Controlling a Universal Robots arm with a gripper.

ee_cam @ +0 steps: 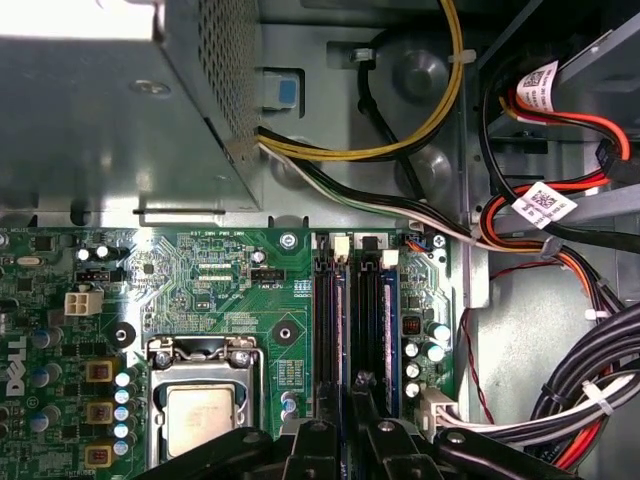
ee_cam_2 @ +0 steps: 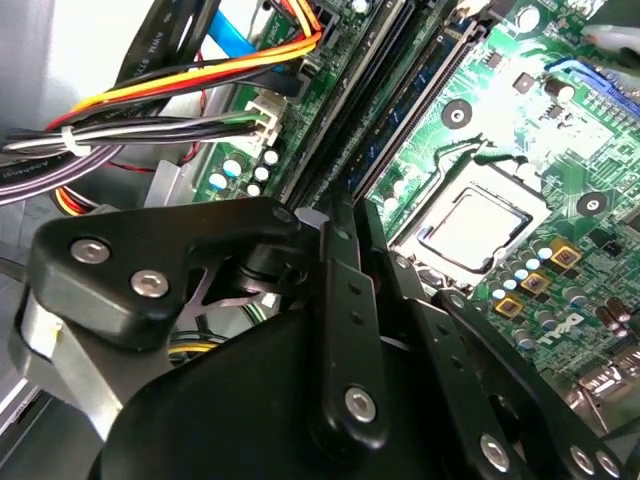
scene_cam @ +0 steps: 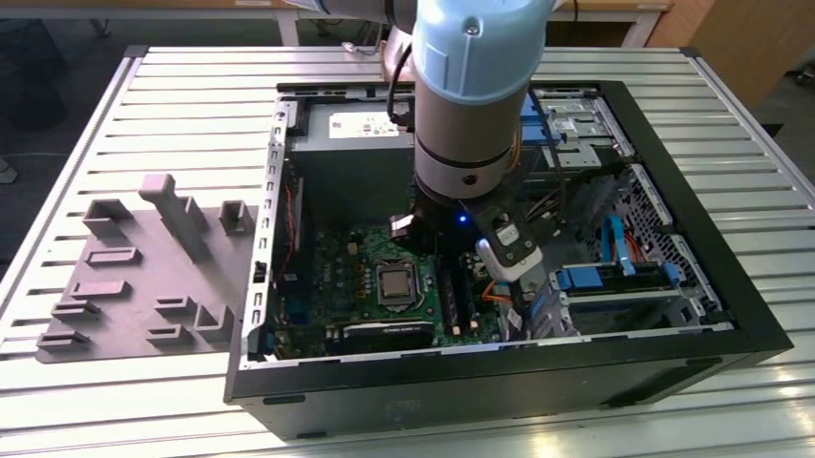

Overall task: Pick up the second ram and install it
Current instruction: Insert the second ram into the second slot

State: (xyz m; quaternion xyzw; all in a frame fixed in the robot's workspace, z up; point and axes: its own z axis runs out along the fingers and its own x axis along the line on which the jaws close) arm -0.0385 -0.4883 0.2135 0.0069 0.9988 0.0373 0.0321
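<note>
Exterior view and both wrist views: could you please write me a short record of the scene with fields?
setting: open computer case lying on a slatted table
arm: reaches down into the case
gripper: just above the memory slots, beside the processor socket
hold: cannot tell
tray: grey moulded tray on the table, on the exterior view's left of the case

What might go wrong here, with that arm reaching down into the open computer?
Two risks stand out. The gripper sits right over the memory slots on the green motherboard; if it pushes down off line, a stick or slot could jam or bend. Also, the bundle of cables lies close beside the slots, so the arm might snag a wire while working inside the tight case.
</note>
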